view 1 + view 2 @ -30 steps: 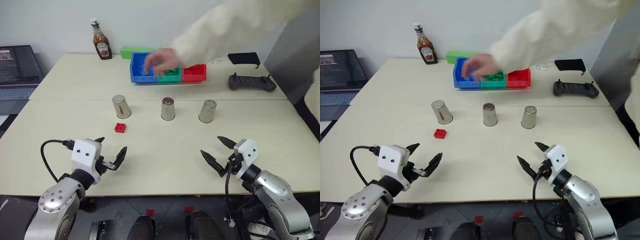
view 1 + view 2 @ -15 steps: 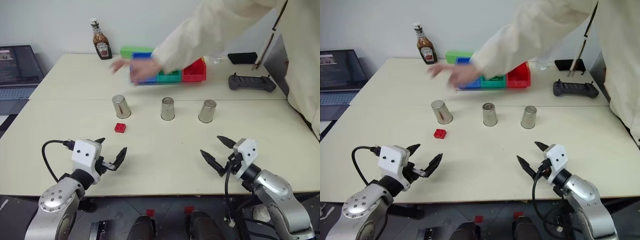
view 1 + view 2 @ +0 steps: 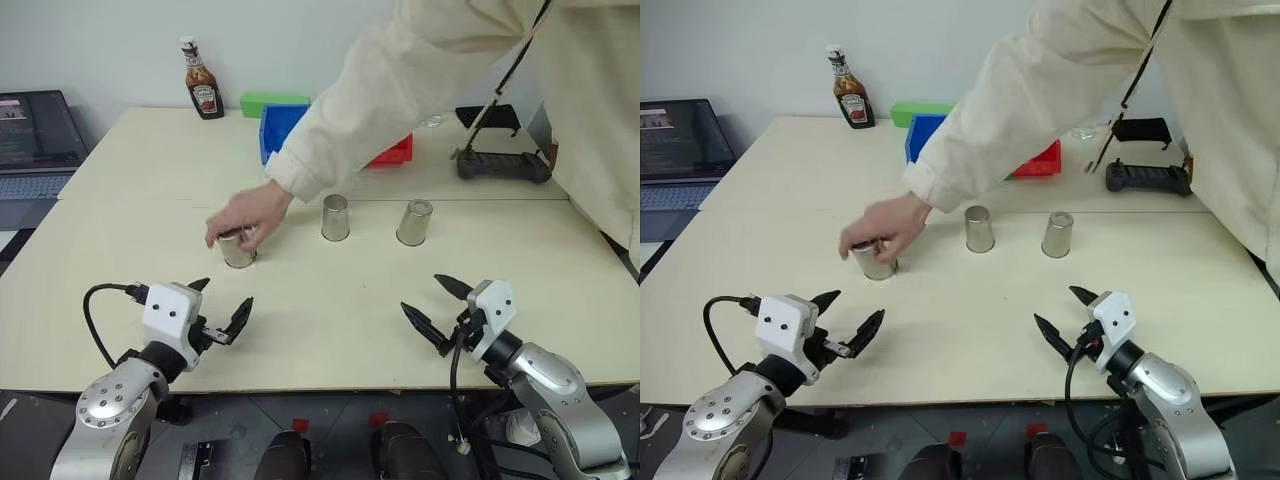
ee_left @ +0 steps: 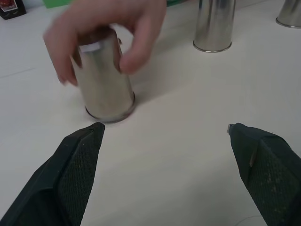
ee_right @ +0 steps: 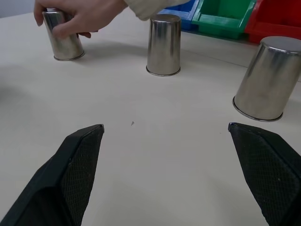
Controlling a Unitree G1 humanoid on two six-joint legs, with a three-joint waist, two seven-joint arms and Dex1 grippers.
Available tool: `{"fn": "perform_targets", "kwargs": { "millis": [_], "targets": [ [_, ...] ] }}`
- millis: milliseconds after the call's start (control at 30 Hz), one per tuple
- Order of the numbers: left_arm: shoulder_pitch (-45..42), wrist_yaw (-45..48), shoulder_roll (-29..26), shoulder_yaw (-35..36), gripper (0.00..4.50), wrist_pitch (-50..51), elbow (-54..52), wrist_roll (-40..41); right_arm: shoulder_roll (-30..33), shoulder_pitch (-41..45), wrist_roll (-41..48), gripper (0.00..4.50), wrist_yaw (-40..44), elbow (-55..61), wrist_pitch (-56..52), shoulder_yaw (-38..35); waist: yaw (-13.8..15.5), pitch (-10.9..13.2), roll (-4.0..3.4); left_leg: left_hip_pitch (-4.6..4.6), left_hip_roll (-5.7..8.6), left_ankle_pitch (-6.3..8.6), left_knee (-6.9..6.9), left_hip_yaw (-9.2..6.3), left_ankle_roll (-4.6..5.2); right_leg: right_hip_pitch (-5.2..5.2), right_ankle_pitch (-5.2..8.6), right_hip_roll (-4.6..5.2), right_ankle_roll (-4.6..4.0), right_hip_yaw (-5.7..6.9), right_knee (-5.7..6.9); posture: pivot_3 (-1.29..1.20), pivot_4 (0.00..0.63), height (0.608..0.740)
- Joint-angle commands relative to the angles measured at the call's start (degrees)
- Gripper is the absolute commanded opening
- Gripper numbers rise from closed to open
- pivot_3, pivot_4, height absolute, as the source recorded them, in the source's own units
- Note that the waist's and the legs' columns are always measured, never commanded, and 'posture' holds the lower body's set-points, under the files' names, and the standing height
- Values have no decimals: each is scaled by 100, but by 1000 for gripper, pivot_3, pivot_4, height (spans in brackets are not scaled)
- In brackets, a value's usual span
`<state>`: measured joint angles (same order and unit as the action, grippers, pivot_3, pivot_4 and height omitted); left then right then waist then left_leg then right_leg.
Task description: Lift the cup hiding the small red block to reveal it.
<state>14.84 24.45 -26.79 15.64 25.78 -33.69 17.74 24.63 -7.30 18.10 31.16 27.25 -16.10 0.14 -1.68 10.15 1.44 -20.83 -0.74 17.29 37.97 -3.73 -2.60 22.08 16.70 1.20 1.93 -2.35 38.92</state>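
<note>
Jaws wide and empty on both my left gripper [image 3: 222, 307] and right gripper [image 3: 432, 309]; step: waiting, person's hand [image 3: 243, 218] covering the cup [image 3: 238, 248] at ten o'clock on the desk [image 3: 330, 300]; next: reach once clear.

Pale table [image 3: 330, 310]: we count three inverted metal cups — left cup [image 3: 238, 248] under a person's hand [image 3: 245, 216], middle cup [image 3: 335, 217], right cup [image 3: 414, 222]. Far side: ketchup bottle [image 3: 202, 80], coloured bins [image 3: 283, 124], black controller [image 3: 503, 165], laptop [image 3: 36, 140].
</note>
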Motion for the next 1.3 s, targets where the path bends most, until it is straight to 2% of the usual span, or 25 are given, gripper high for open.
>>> {"fn": "perform_targets", "kwargs": {
  "millis": [33,1300],
  "targets": [
    [8,41,-34,103,4473,-174,-23,-4,12,51,27,4500,19,220,64,-21,0,0,0,0,0,0,0,0,0,0,0,0,0,0,0,0,150,740],
    [-44,193,-40,-14,4473,-445,263,-164,5,-21,2,4500,42,208,96,29,0,0,0,0,-1,0,0,0,0,0,0,0,0,1,0,0,150,740]
  ]
}}
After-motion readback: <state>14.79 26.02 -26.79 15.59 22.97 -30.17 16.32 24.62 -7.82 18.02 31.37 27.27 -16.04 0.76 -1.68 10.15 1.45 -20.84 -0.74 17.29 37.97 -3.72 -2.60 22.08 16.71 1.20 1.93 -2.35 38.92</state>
